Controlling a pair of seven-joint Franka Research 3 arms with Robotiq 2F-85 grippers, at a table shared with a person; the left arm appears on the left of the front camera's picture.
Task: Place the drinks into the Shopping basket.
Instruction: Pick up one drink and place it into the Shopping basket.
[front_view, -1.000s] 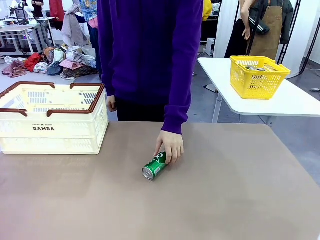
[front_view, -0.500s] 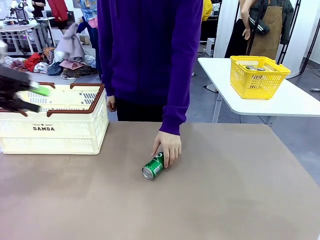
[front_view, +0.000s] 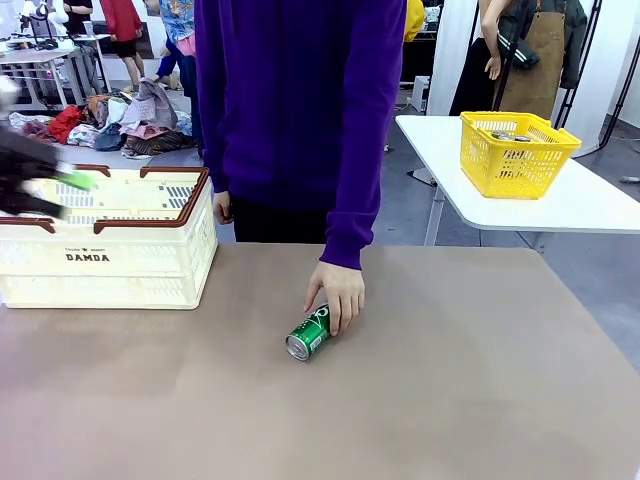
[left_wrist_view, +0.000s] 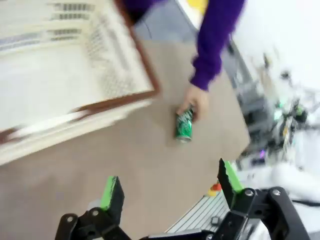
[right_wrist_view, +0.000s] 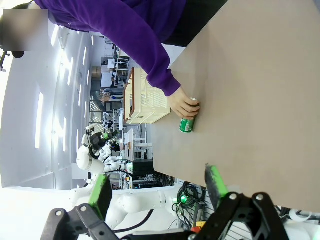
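Note:
A green drink can (front_view: 309, 335) lies on its side at the middle of the brown table. A person's hand (front_view: 338, 292) in a purple sleeve rests on its far end. The cream Shopping basket (front_view: 105, 258) with the brown rim stands at the far left. My left gripper (front_view: 52, 194) hangs blurred above the basket's left part, open and holding nothing. Its wrist view shows open jaws (left_wrist_view: 170, 187) high over the table, with the can (left_wrist_view: 184, 125) and the basket (left_wrist_view: 75, 65) below. The right gripper (right_wrist_view: 159, 187) is open and holds nothing, far from the can (right_wrist_view: 187, 125).
A yellow mesh basket (front_view: 517, 152) sits on a separate white table (front_view: 560, 205) at the back right. The person stands at the far edge of the brown table (front_view: 450, 380), behind the can. Clothes lie heaped on the floor (front_view: 130, 120) behind the cream basket.
My left gripper has swung into view above the basket's left part, where no arm showed a second ago. The person's hand stays on the can, which has barely shifted.

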